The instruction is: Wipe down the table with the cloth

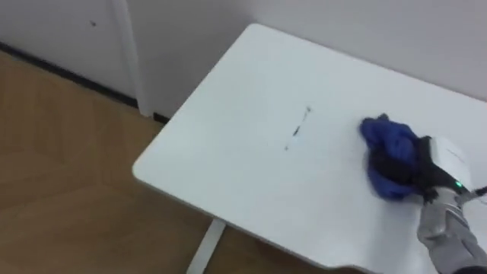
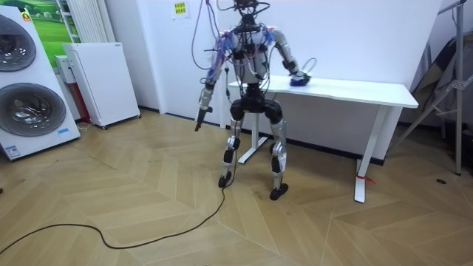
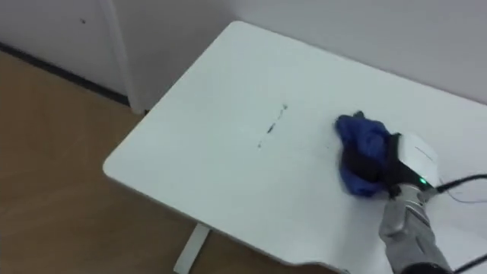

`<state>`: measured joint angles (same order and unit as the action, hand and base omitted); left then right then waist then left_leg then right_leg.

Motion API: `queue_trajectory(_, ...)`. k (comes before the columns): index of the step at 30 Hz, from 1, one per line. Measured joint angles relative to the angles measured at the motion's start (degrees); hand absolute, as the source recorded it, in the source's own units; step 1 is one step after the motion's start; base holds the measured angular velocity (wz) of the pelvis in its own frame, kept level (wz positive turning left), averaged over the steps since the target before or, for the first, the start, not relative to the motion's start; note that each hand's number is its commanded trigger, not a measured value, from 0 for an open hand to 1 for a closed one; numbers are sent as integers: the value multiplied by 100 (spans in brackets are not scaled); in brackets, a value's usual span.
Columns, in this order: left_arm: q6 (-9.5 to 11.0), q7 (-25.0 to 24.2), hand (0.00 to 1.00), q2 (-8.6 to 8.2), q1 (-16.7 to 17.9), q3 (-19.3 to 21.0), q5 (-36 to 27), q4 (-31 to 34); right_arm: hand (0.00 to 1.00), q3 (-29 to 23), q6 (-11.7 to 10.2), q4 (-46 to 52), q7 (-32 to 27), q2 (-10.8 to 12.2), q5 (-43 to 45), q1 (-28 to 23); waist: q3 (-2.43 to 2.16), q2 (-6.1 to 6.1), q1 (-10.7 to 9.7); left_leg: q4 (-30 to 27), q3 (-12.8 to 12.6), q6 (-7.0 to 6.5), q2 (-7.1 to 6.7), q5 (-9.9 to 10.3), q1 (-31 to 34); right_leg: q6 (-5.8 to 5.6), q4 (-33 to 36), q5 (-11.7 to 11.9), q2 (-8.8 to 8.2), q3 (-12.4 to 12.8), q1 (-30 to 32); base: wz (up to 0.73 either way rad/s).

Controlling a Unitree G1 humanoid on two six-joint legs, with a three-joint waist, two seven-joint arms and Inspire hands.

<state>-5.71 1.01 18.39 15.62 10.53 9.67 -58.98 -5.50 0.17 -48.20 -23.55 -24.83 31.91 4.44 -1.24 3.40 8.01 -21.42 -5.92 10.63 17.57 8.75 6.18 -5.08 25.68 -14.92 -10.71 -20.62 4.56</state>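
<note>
The dark fingers (image 1: pixel 401 165) of the right hand (image 1: pixel 432 166) lie on top of the blue cloth (image 1: pixel 384 138) and partly sink in its folds, so I cannot tell if they grip it or only press it. The cloth is bunched and rests on the white counter (image 1: pixel 228 152), near its right part. Its long axis runs from the hand away to the far left, and its narrow end points toward the counter's far edge, with a thin dark mark (image 1: pixel 297 131) in the middle of the counter, apart from it. In the room view the robot stands at the counter's end, and the left hand (image 2: pixel 201 117) hangs at its side; I cannot tell the state of its fingers.
</note>
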Motion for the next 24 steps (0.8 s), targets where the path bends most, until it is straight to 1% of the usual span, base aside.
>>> queue_trajectory(1, 18, 0, 0, -99, 94, 1, -2, 55, 100, -172, 50, -50, 24, -41, -8, -130, 9, 17, -58, -19, -286, -94, 4, -109, -92, 75, -11, -64, 45, 0, -80, 15)
queue_trajectory(2, 16, 2, 0, -154, 132, 1, 9, 123, 100, -251, 92, -51, 29, -48, -9, -151, 9, 2, -96, -54, -383, -100, 3, -108, -106, 111, -25, -84, 94, 2, -95, -7)
queue_trajectory(3, 15, 2, 0, -209, 181, -10, 9, 188, 100, -293, 144, -32, 32, -48, -49, -154, 54, -6, -170, -193, -543, -146, -18, -78, -100, 194, -42, -107, 176, 7, -126, -17)
queue_trajectory(4, 14, 0, 0, -223, 172, -53, 1, 194, 100, -269, 181, 51, 78, -17, -48, -140, 88, -14, -152, -349, -571, -307, -139, 76, -96, 289, -125, -87, 287, 29, -170, -21)
queue_trajectory(5, 12, 0, 0, -223, 167, -75, 3, 210, 100, -236, 231, 144, 120, 12, -47, -117, 108, -27, -121, -426, -574, -333, -224, 170, -95, 335, -136, -83, 321, 48, -172, -33)
queue_trajectory(6, 9, 4, 0, -237, 136, -151, 3, 218, 100, -139, 329, 311, 167, 51, -20, -66, 142, -81, -39, -524, -573, -442, -434, 399, -95, 401, -173, -65, 426, 156, -158, -57)
queue_trajectory(7, 8, 6, 0, -286, 123, -199, -8, 240, 100, -17, 469, 508, 224, 93, 16, 45, 176, -155, 133, -531, -572, -537, -655, 556, -157, 463, -189, -26, 514, 341, -103, -78)
queue_trajectory(8, 1, 5, 0, -319, 138, -201, -9, 242, 100, 61, 524, 600, 274, 123, 42, 136, 184, -193, 250, -518, -565, -593, -747, 601, -203, 499, -185, -2, 555, 460, -52, -110)
queue_trajectory(9, -19, -5, 0, -377, 199, -202, -9, 253, 100, 263, 600, 788, 424, 198, 225, 368, 195, -292, 381, -502, -572, -657, -831, 663, -240, 569, -184, 50, 642, 635, 42, -115)
queue_trajectory(10, -33, -31, 0, -415, 220, -198, -1, 253, 100, 500, 653, 1069, 577, 261, 469, 514, 209, -352, 517, -375, -573, -663, -907, 669, -303, 598, -186, 87, 725, 846, 118, -103)
queue_trajectory(11, -37, -53, 0, -428, 247, -196, -4, 247, 100, 678, 672, 1246, 666, 282, 607, 563, 195, -375, 587, -294, -568, -659, -950, 665, -323, 594, -185, 99, 769, 981, 170, -86)
queue_trajectory(12, -49, -83, 0, -446, 269, -190, -12, 232, 100, 1003, 690, 1634, 817, 322, 883, 621, 199, -426, 714, -138, -564, -632, -1034, 634, -365, 628, -170, 135, 786, 1108, 248, -53)
queue_trajectory(13, -94, -97, 0, -439, 277, -186, -35, 232, 100, 1288, 667, 1898, 858, 371, 1045, 665, 210, -438, 701, -54, -559, -619, -1057, 600, -388, 645, -177, 159, 785, 1118, 294, -31)
queue_trajectory(14, -118, -99, 0, -434, 276, -184, -46, 245, 100, 1367, 619, 1961, 876, 399, 1077, 662, 185, -473, 665, -14, -538, -621, -1075, 579, -397, 641, -181, 159, 782, 1120, 307, 13)
queue_trajectory(15, -145, -119, 0, -439, 306, -188, -95, 272, 100, 1503, 522, 1968, 886, 416, 1079, 652, 199, -449, 667, 103, -494, -636, -1120, 533, -446, 617, -204, 144, 757, 1109, 295, 25)
queue_trajectory(16, -170, -136, 0, -452, 423, -188, -124, 332, 100, 1532, 454, 1983, 850, 425, 1082, 601, 197, -451, 643, 238, -485, -639, -1160, 493, -521, 595, -243, 131, 733, 1102, 238, 21)
queue_trajectory(17, -197, -147, 0, -456, 520, -177, -127, 410, 100, 1526, 413, 1972, 794, 423, 1075, 558, 193, -428, 617, 286, -475, -647, -1172, 488, -550, 590, -292, 128, 733, 1099, 212, 18)
queue_trajectory(18, -248, -156, 0, -454, 634, -146, -130, 518, 100, 1487, 263, 1816, 589, 422, 1062, 392, 179, -393, 499, 354, -410, -651, -1185, 480, -597, 578, -406, 129, 726, 1026, 104, 44)
queue_trajectory(19, -274, -155, 0, -454, 741, -95, -116, 531, 100, 1324, 59, 1679, 331, 429, 1004, 173, 142, -385, 306, 427, -264, -668, -1231, 458, -676, 540, -559, 133, 703, 919, -101, 60)
queue_trajectory(20, -277, -155, 0, -454, 770, -70, -96, 531, 100, 1223, -19, 1605, 203, 429, 991, 34, 139, -356, 204, 475, -235, -677, -1253, 447, -743, 516, -649, 129, 700, 909, -231, 85)
queue_trajectory(21, -277, -156, 0, -452, 818, 22, -6, 525, 100, 971, -199, 1382, -97, 433, 945, -267, 139, -312, 31, 567, -181, -703, -1309, 430, -892, 467, -815, 118, 682, 904, -493, 80)
queue_trajectory(22, -269, -156, 0, -460, 863, 167, 174, 532, 100, 615, -320, 1212, -317, 452, 941, -625, 61, -207, -84, 629, -174, -707, -1354, 428, -1004, 415, -993, 131, 672, 905, -716, 71)
queue_trajectory(23, -260, -154, 0, -465, 883, 256, 270, 542, 100, 418, -344, 1139, -400, 477, 933, -793, 36, -154, -124, 644, -180, -708, -1367, 429, -1047, 386, -1092, 149, 671, 903, -828, 44)
queue_trajectory(24, -259, -152, 0, -464, 908, 413, 497, 598, 100, 68, -384, 988, -548, 492, 845, -1100, 4, -50, -152, 678, -180, -720, -1401, 436, -1143, 349, -1227, 170, 660, 908, -994, 19)
